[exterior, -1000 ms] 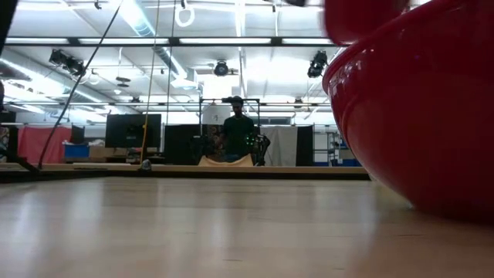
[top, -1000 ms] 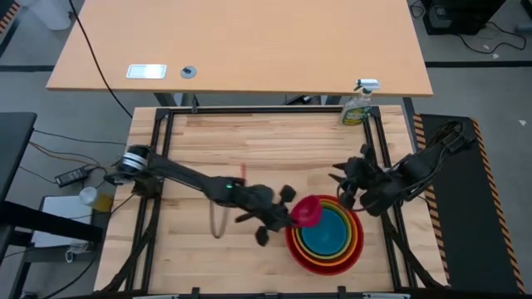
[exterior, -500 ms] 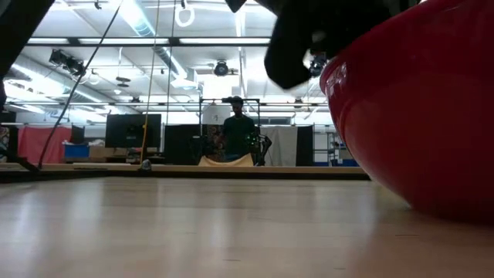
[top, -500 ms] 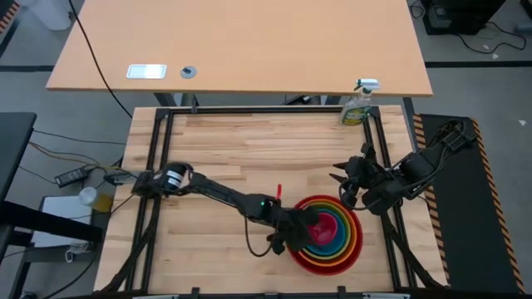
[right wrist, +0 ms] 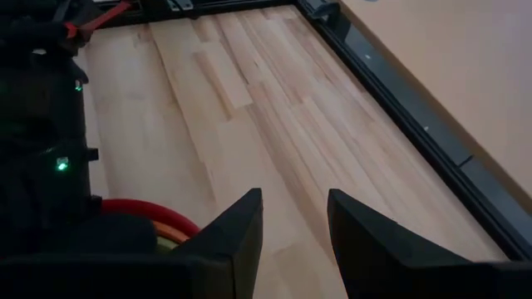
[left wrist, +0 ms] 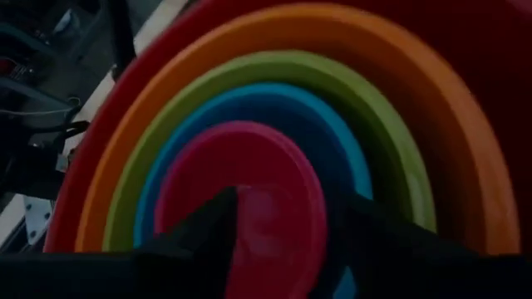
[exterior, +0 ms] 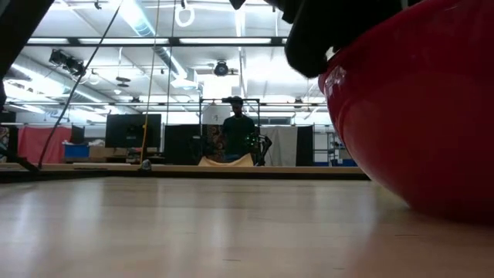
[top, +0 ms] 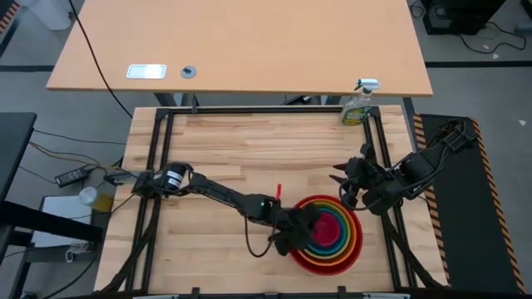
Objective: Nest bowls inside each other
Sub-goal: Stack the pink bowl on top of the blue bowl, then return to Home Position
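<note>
Five bowls sit nested at the near right of the table: the red bowl (top: 328, 268) outermost, then orange (left wrist: 432, 124), lime green (left wrist: 391, 141) and blue (left wrist: 332, 116), with the small pink bowl (top: 326, 229) innermost. The red bowl's wall (exterior: 417, 116) fills the right of the low view. My left gripper (left wrist: 287, 228) is open at the stack's left rim, its fingers apart over the pink bowl's near edge. My right gripper (right wrist: 295, 216) waits open above the table's right edge (top: 345, 189), with nothing between its fingers. My left gripper slants down over the stack from the table's left, its open fingers (left wrist: 208, 232) astride the pink bowl's rim (left wrist: 274, 249). I cannot tell whether either finger touches the rim. The pink bowl rests level inside the blue one.
A green spray bottle (top: 359, 104) stands at the table's far right corner. A black frame (top: 158, 166) runs round the wooden top. Bare wood lies left of and beyond the stack. A person (exterior: 237, 131) stands far off in the room behind the table.
My left gripper has carried the pink bowl right and down from the stack's left rim into the blue bowl, then opened and let go. The pink bowl, tilted in the grip before, now lies level as the innermost bowl.
</note>
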